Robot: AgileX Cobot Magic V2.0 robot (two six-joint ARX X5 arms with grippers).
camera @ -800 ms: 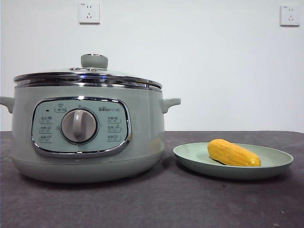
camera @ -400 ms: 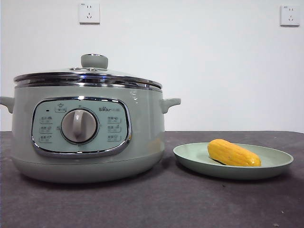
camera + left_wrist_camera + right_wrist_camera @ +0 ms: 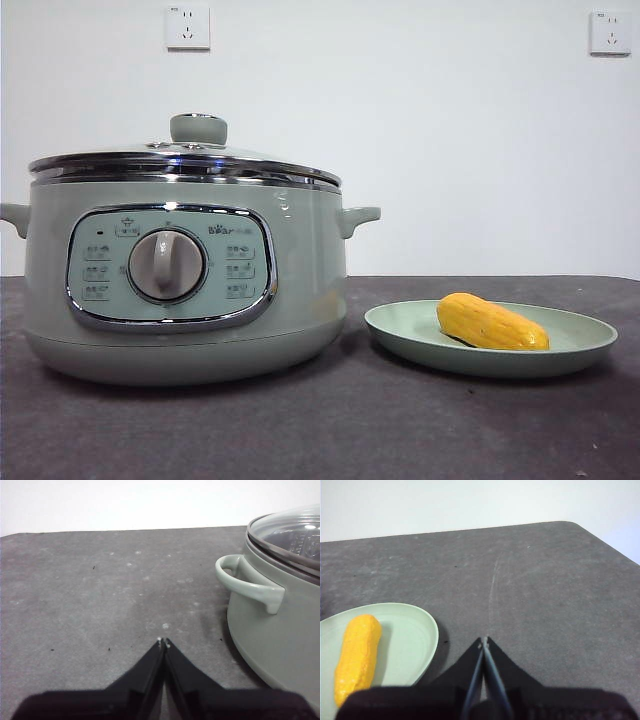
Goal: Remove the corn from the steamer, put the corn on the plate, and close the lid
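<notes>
Resting on dark grey table (image 3: 330, 430): steamer (image 3: 185, 270), plate (image 3: 490, 345); white wall (image 3: 450, 140) behind.

Front view low, level; shares steamer (image 3: 185, 270) with left wrist, plate (image 3: 490, 345) with right.

Open table (image 3: 400, 430) in front, steamer (image 3: 185, 300) and plate (image 3: 490, 345) just apart

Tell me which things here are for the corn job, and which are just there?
For the job:
corn, lying on the plate
plate
steamer
lid, on the steamer
left gripper, shut, beside the steamer
right gripper, shut, beside the plate

Just there:
two wall sockets
table
</notes>
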